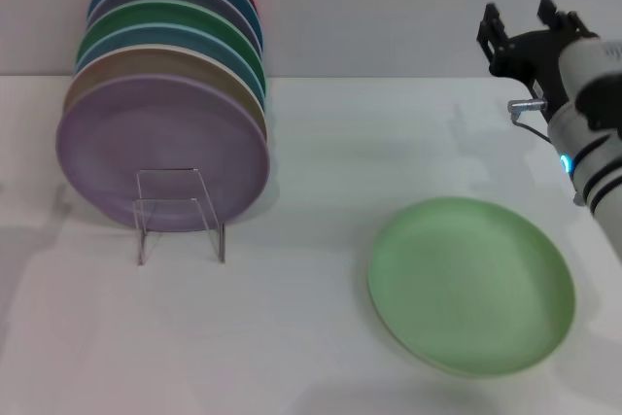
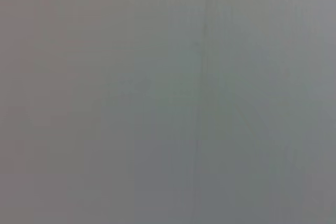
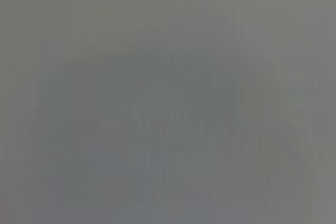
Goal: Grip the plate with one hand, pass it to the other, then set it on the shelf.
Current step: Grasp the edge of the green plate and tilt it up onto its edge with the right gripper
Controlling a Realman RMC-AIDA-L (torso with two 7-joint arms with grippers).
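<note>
Right gripper (image 1: pixel 530 21) is up in the air at the far right side of the table, on its silver-white wrist. Its two black fingers (image 1: pixel 494 26) point away from the robot and stand apart with a gap between them. It holds nothing.

Below that gripper, and closer to the robot, lies the plate (image 1: pixel 471 285). It is light green, round and plain. It lies flat on the white table (image 1: pixel 321 162). The gripper does not touch it; the two are well apart.

Far off to the gripper's left is the shelf (image 1: pixel 180 216), a small clear rack with thin upright loops. It stands on the table, well away from the light green plate. A row of other plates stands on edge in it, leaning back toward the wall. A lilac plate (image 1: pixel 160 153) is at the front of the row. Behind it come a tan plate (image 1: pixel 165 70), a light blue one, a dark green plate (image 1: pixel 170 18), then more in grey-purple, blue and dark red. Each one peeks out over the one in front.

The left gripper does not show in the head view. Both wrist views show only plain grey, with nothing to make out in them.
</note>
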